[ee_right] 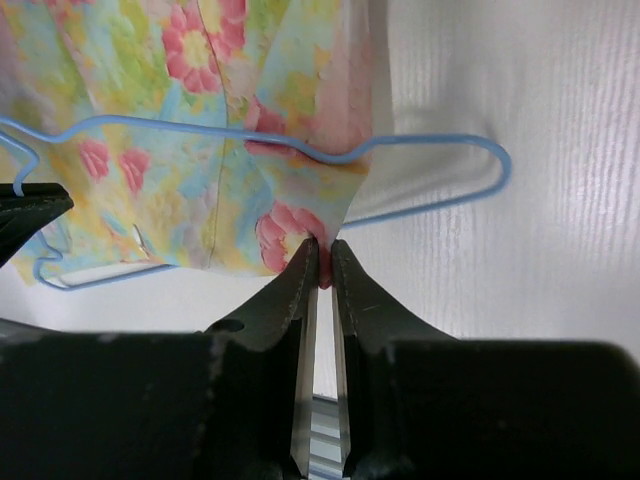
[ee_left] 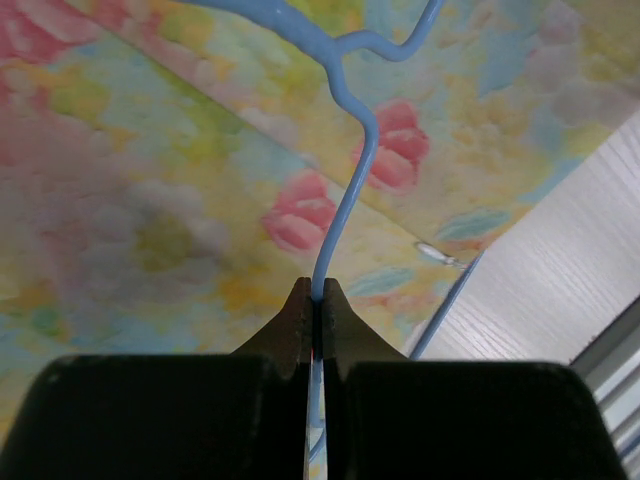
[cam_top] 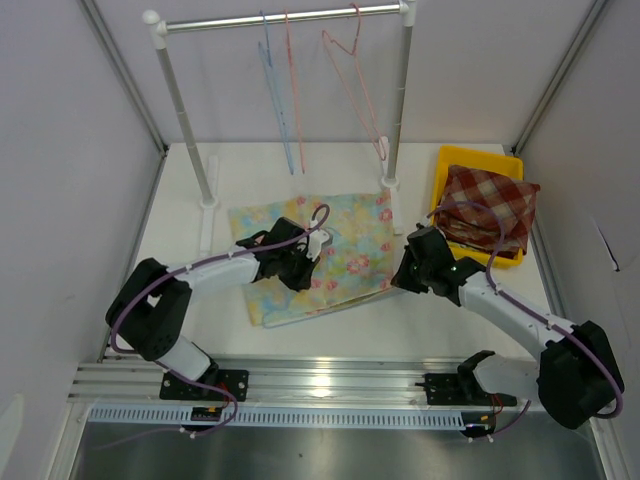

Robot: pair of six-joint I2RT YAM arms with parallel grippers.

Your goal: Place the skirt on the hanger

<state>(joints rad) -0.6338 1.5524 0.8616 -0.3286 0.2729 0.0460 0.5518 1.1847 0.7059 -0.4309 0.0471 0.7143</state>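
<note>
The floral skirt (cam_top: 340, 262) lies spread flat on the white table. My left gripper (cam_top: 312, 246) is over its middle and is shut on the wire neck of a light-blue hanger (ee_left: 347, 190), with the skirt (ee_left: 140, 190) just beneath it. My right gripper (cam_top: 398, 277) is at the skirt's right edge and is shut on a corner of the skirt (ee_right: 300, 200). That corner is pulled through the blue hanger (ee_right: 440, 143), whose right shoulder sticks out over bare table. A fingertip of the left gripper (ee_right: 30, 208) shows at the left of the right wrist view.
A clothes rack (cam_top: 280, 18) stands at the back with blue (cam_top: 278, 105) and pink (cam_top: 355, 75) hangers; its post feet (cam_top: 389, 183) sit by the skirt's far edge. A yellow bin (cam_top: 447, 165) at right holds a plaid cloth (cam_top: 490, 205).
</note>
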